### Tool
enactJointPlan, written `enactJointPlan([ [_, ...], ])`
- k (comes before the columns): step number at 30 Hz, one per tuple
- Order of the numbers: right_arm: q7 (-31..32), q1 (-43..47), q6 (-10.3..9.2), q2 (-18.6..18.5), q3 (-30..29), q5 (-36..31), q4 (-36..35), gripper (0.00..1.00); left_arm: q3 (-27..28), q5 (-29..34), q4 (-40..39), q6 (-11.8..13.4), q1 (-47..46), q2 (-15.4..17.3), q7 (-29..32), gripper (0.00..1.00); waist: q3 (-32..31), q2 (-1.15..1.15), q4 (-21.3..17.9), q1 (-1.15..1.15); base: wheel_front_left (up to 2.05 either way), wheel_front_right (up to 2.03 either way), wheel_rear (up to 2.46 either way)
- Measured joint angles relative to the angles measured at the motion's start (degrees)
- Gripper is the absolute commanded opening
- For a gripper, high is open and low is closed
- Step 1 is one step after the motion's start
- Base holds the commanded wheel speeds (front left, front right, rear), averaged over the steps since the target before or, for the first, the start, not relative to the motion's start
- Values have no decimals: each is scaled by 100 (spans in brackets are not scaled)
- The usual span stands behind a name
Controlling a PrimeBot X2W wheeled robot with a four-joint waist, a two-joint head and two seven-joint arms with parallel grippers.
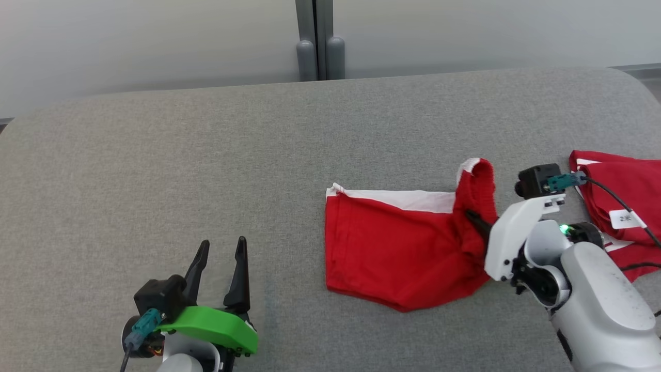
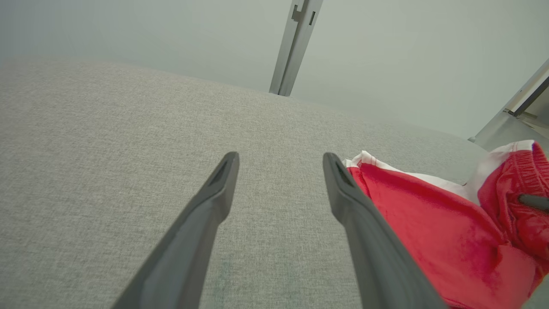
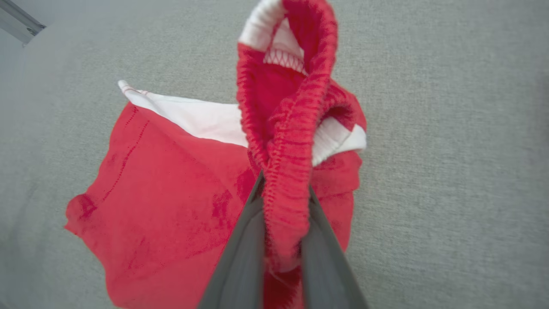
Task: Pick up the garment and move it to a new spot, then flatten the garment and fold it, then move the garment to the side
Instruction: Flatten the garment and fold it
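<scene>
Beneath everything, a broad grey woven-fabric table top (image 1: 155, 170) with rounded far corners. On it, right of centre and toward the near edge, a red cloth garment (image 1: 392, 248) with a white band along its far side. Mostly flat on the table, but rising at its right end into a standing loop of ribbed red elastic waistband (image 1: 480, 186). At the right edge of the head view, apart from that piece, a folded red-and-white cloth pile (image 1: 625, 191). Reaching in from the lower right on a white-shelled arm (image 1: 594, 294), the right gripper (image 3: 285, 189): dark fingers drawn close together, pinching the gathered waistband between them, cloth bulging above the tips. At the lower left, under a green cover (image 1: 211, 325), the left gripper (image 1: 223, 242): fingers spread wide, nothing between them, over bare table well left of the garment. At the far table edge, a grey metal post (image 1: 320, 51). On the right arm's cable, a small white tag (image 1: 626, 219).
</scene>
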Motion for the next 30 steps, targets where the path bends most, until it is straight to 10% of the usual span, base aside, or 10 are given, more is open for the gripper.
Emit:
enactJointPlan([
  [15, 40, -293, -1, 781, 649, 71, 164, 1, 16, 55, 47, -68, -70, -100, 0, 100, 56, 0, 427, 0, 0, 0, 0],
  [17, -44, -352, -1, 838, 694, 70, 345, 46, 21, 56, 58, -76, -71, -112, 0, 100, 73, 0, 486, 0, 0, 0, 0],
  [18, -94, -377, -1, 862, 732, 81, 416, 100, 23, 63, 60, -78, -72, -120, 0, 100, 79, 0, 512, 0, 0, 0, 0],
  [30, -701, -569, -1, 954, 1239, 767, 492, 100, 63, 193, 90, -133, -71, -183, 0, 100, 29, 0, 536, 0, 0, 0, 0],
])
